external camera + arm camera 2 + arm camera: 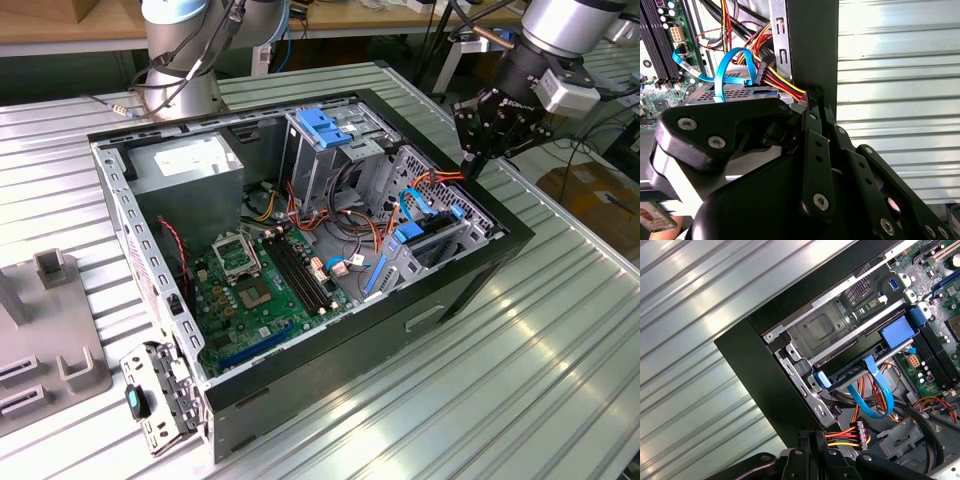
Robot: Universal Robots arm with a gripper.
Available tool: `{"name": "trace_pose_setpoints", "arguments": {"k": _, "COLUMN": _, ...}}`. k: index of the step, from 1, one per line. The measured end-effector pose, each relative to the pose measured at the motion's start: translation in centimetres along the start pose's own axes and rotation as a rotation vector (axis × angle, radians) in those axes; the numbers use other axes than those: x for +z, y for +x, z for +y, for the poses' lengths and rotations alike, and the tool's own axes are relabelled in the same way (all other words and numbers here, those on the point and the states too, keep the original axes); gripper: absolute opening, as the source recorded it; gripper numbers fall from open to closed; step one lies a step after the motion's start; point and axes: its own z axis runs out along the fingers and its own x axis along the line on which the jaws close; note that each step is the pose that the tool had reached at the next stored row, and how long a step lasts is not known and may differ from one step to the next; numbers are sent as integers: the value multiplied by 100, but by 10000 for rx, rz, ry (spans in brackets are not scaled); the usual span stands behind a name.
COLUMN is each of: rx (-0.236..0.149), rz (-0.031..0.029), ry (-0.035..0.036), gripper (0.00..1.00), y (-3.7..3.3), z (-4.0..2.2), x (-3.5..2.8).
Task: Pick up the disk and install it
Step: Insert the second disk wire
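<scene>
- Exterior view: I have the claw (478, 150) hanging over the right-hand edge of the open computer case (330, 355), on the exterior view's right, just above its black rim. The disk (437, 238) sits inside the case in the drive bay below the claw and a little toward the camera, blue frame and blue ribbon cable (418, 205) showing. Its long side runs along the case wall. The ribbed table (520, 380) carries the case.
- Second wrist view: the claw (812, 97) looks clenched, its fingertips drawn together against the case edge right by the red, yellow and black power wires (782, 82). I cannot tell whether it pinches a wire or nothing. The disk (735, 92) lies just beyond, mostly hidden behind the claw's body.
- First wrist view: the disk (850, 372) rests in its bay with its blue tabs visible; the claw is cut off at the frame edge.
</scene>
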Motion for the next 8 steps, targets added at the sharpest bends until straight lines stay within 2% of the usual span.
{"name": "trace_pose_setpoints", "arguments": {"k": 6, "rx": -1, "rz": -2, "ry": 2, "gripper": 16, "y": 0, "z": 0, "x": -2}}
{"name": "trace_pose_setpoints", "arguments": {"k": 8, "rx": -1, "rz": 1, "ry": -1, "gripper": 16, "y": 0, "z": -1, "x": -38}}
